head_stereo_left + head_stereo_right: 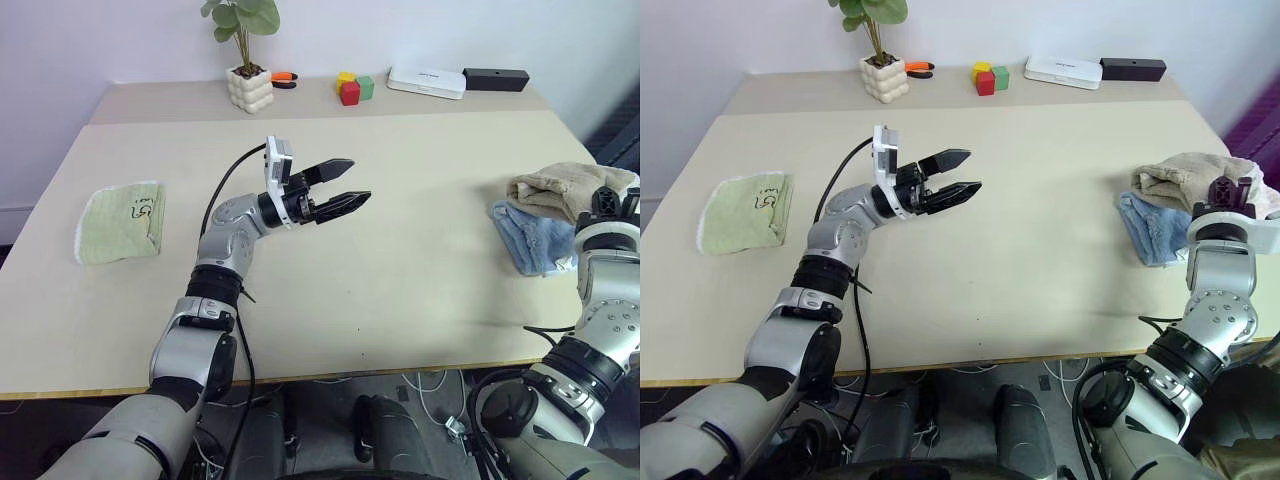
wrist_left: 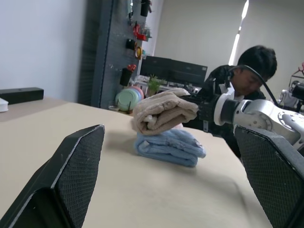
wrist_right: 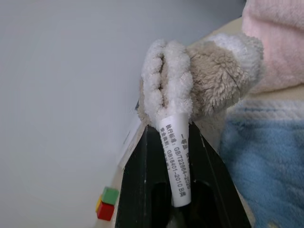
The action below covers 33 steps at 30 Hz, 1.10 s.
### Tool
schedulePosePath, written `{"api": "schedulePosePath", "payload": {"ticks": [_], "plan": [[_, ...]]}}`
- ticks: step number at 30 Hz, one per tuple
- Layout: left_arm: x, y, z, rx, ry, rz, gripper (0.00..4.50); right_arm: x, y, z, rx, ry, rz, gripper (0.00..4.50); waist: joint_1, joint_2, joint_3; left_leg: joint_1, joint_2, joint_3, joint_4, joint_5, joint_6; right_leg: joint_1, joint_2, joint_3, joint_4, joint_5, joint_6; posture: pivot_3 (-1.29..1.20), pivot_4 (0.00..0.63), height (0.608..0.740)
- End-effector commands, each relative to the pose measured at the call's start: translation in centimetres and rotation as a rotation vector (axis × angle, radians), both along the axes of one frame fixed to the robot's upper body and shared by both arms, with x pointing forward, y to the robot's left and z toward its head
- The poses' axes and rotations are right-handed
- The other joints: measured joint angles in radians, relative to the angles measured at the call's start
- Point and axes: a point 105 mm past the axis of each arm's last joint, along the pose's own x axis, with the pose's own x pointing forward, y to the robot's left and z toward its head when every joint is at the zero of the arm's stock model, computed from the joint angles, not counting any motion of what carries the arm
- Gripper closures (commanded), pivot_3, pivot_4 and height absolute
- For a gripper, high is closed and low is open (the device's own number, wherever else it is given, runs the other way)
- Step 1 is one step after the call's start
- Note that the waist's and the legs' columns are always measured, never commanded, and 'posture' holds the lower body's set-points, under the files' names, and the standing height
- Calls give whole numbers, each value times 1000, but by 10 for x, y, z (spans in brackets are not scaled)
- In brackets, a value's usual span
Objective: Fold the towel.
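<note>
Seen past the left gripper point(image 2: 175, 185), whose two black fingers point(image 2: 66, 180) stand wide apart, the folded beige towel point(image 2: 164, 111) is held up just above a light blue towel point(image 2: 168, 148) on the desk point(image 2: 57, 128). The right gripper point(image 2: 202, 110) meets the beige towel's end. A person point(image 2: 251, 71) sits behind.

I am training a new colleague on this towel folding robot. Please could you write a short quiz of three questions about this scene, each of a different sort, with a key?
1. True or false: the left gripper holds the beige towel.
2. What is the beige towel held just above?
A. the green towel
B. the blue towel
C. the plant pot
3. Fill in: the right gripper is shut on the towel's edge, where a white ____ hangs between its fingers.

Key:
1. False, it is open over the table.
2. B
3. label
</note>
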Motion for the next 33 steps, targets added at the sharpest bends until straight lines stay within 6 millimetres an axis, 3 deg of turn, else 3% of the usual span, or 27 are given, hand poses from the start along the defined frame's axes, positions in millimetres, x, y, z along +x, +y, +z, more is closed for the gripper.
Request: {"api": "schedulePosePath", "payload": {"ticks": [1,7,16,19,25,29,33], "plan": [[-2,4,10,-19,-39,19,0,-3,-1,-8,-25,57,-16,4481,0,0,0,0,0,0,0,0,0,0,0,0,0,0,0,0,150,740],[0,6,8,-19,-40,42,0,-7,10,-41,-64,273,26,4481,-1,0,0,0,0,0,0,0,0,0,0,0,0,0,0,0,150,740],[-3,-4,4,-42,-20,44,0,-15,1,-35,-243,427,20,4481,0,0,0,0,0,-1,0,0,0,0,0,0,0,0,0,0,150,740],[-2,-5,3,-50,-14,49,0,-19,-1,-31,-328,463,-7,3440,0,0,0,0,0,-1,0,0,0,0,0,0,0,0,0,0,150,740],[1,-8,4,-59,-10,57,0,-19,0,-26,-476,526,-8,693,1,0,0,0,0,-1,0,0,0,0,0,0,0,0,0,0,150,740],[2,-9,3,-62,-3,65,0,-26,-8,-23,-574,599,-73,693,1,0,0,0,0,-1,0,0,0,0,0,0,0,0,0,0,150,740],[2,-9,3,-66,-5,73,0,-38,-24,-14,-780,742,-214,693,2,0,0,0,0,-1,0,0,0,0,0,0,0,0,0,0,150,740]]}}
